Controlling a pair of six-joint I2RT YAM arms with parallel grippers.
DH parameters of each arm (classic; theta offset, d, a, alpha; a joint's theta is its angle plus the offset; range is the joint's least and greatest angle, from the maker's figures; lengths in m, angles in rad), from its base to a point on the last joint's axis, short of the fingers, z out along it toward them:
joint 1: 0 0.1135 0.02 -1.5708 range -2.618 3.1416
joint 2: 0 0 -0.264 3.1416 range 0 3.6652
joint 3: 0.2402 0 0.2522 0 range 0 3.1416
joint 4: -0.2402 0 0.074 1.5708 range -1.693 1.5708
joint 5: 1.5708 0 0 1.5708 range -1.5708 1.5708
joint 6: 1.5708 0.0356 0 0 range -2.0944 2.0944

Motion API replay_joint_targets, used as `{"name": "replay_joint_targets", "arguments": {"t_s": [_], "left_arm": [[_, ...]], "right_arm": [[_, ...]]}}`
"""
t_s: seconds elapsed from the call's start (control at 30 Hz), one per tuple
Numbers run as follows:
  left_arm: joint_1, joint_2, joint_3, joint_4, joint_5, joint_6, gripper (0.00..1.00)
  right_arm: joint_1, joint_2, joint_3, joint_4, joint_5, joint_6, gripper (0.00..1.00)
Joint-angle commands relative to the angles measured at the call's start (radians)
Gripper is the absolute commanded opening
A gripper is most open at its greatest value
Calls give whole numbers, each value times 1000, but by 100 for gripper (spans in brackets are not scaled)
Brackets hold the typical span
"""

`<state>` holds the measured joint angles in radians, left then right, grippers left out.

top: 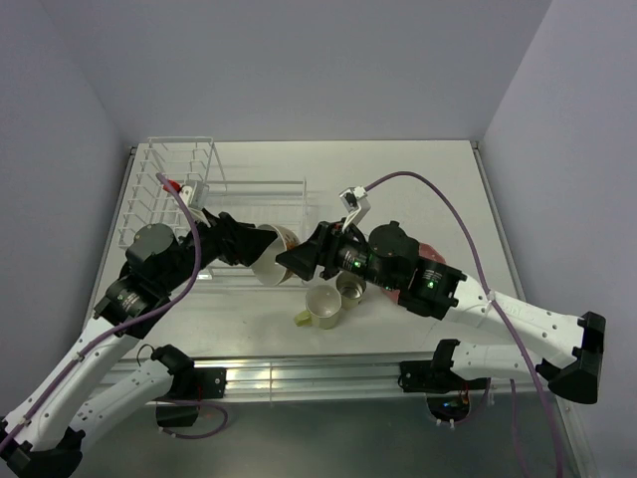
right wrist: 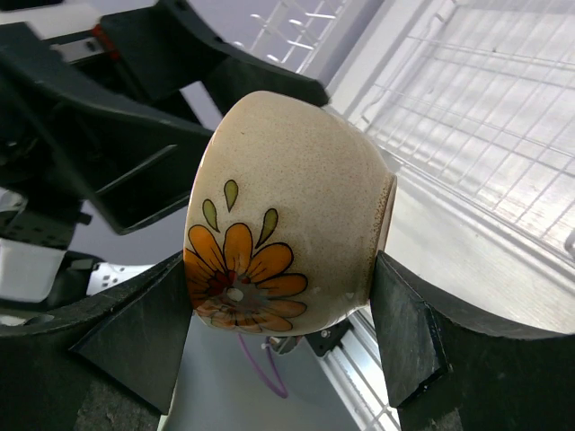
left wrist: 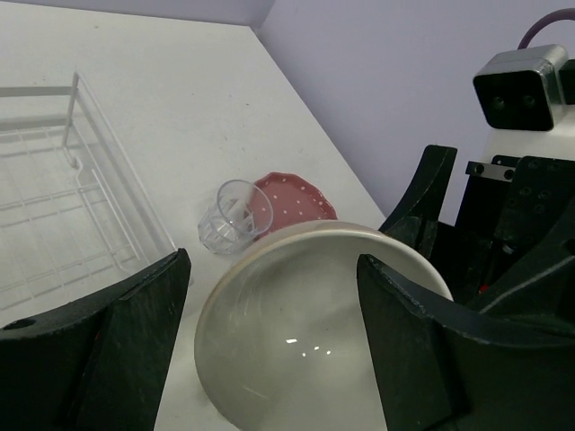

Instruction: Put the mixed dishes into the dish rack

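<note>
The cream bowl [top: 270, 257] with an orange flower [right wrist: 241, 269] is held in the air on its side, between both grippers. My right gripper [right wrist: 280, 269] is shut on its outer wall near the base. My left gripper [left wrist: 274, 269] is open at its mouth [left wrist: 296, 332]; its left finger stands clear of the rim, its right finger crosses the mouth. The yellow-green mug [top: 321, 306] and the clear tumbler stand below the right gripper [top: 291, 261]. The clear tumbler [left wrist: 231, 215] stands in front of the pink dotted plate [left wrist: 292, 199]. The white dish rack [top: 169, 189] is at the far left.
The rack's low basket section [right wrist: 485, 117] lies just behind the bowl, and also shows in the left wrist view [left wrist: 54, 206]. The right arm [top: 428, 279] covers most of the plate in the top view. Purple cables loop over both arms.
</note>
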<state>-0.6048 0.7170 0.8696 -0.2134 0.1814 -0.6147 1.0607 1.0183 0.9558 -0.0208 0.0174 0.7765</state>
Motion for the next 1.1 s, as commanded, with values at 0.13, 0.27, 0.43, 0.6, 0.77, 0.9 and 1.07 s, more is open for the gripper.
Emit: {"name": "replay_joint_targets", "arguments": {"t_s": [0.13,0.27,0.43,0.6,0.77,0.9,1.07], "left_arm": [[34,-36,31,-58,-30,58,83],[42,-59,51,-96,-65,70,83],[43,-112,107,-173,-140,87,82],[43,-149,166,-248,-166,105,82],[43,-180,220,-296,-174,116,81],[43,-203,230,-326,-177,127,81],[43,-220,224,-357,-175,141,81]], "right_arm": [[-60,22,53,94,-11,-9,0],[-93,72,89,71,-36,-32,0],[-122,160,203,27,-34,-100,0],[-156,299,333,-47,-27,-181,0],[-179,458,495,-111,4,-265,0],[-179,584,636,-182,56,-345,0],[-189,747,813,-260,125,-431,0]]}}
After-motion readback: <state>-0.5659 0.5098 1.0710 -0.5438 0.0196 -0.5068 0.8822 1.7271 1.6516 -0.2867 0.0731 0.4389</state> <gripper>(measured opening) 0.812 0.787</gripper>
